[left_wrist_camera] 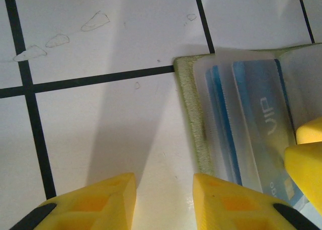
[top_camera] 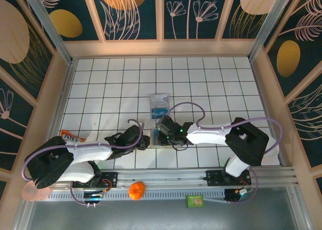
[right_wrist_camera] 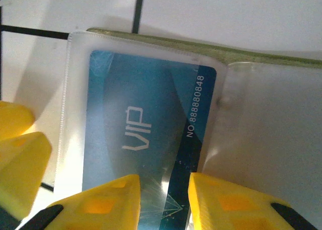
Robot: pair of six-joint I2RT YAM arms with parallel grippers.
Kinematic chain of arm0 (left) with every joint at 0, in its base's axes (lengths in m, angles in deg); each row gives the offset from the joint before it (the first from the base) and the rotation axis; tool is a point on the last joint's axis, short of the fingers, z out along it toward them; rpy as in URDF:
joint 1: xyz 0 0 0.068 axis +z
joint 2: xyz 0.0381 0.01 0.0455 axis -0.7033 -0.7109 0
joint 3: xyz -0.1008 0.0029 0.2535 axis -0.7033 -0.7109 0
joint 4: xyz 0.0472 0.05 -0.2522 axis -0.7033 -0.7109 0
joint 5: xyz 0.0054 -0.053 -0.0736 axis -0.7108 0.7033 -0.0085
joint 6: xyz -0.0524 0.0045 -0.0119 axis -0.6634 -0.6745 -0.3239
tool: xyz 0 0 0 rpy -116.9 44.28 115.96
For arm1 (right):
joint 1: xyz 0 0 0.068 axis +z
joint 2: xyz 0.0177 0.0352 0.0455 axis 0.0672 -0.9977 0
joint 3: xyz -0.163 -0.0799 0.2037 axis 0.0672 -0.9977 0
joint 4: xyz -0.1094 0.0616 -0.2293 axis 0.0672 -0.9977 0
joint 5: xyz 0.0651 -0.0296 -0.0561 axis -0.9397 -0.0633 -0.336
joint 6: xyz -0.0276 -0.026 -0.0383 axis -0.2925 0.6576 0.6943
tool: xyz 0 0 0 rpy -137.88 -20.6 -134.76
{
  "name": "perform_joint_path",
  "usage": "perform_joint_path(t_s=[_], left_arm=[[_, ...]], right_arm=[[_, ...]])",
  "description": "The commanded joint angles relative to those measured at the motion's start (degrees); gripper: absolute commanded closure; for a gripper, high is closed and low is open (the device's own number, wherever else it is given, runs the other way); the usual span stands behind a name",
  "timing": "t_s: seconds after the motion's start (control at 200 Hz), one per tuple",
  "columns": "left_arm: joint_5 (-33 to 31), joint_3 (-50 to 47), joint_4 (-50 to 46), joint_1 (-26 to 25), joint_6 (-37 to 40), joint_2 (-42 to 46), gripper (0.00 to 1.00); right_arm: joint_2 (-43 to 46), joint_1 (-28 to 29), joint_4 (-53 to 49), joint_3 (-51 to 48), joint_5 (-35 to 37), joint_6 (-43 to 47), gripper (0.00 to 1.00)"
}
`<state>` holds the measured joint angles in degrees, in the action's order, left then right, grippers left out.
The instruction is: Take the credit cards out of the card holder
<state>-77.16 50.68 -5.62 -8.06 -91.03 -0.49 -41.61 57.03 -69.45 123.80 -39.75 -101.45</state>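
card holder [top_camera: 157, 138] lies open on the table [top_camera: 100, 89] between both grippers. left gripper [left_wrist_camera: 163, 182]: fingers spread, one at the holder's edge. right gripper [right_wrist_camera: 164, 182]: fingers parted over the blue card [right_wrist_camera: 141, 134] inside a clear sleeve. other cards [top_camera: 159, 105] lie farther back.
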Motion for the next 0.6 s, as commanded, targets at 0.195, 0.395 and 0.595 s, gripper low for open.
perform_joint_path(t_s=[0.195,0.395,0.595], left_arm=[[0.7,0.1,-1.4,1.1,0.5,2.2,0.65],[2.4,3.6,-1.9,1.1,2.6,3.8,0.69],[6.7,8.1,2.9,0.8,3.5,-2.6,0.8]], right_arm=[[3.9,0.7,-7.2,0.1,10.1,-0.3,0.63],[9.6,0.4,-4.0,-1.4,9.7,2.7,0.65],[12.2,-7.0,5.6,-7.2,-6.8,5.5,0.76]])
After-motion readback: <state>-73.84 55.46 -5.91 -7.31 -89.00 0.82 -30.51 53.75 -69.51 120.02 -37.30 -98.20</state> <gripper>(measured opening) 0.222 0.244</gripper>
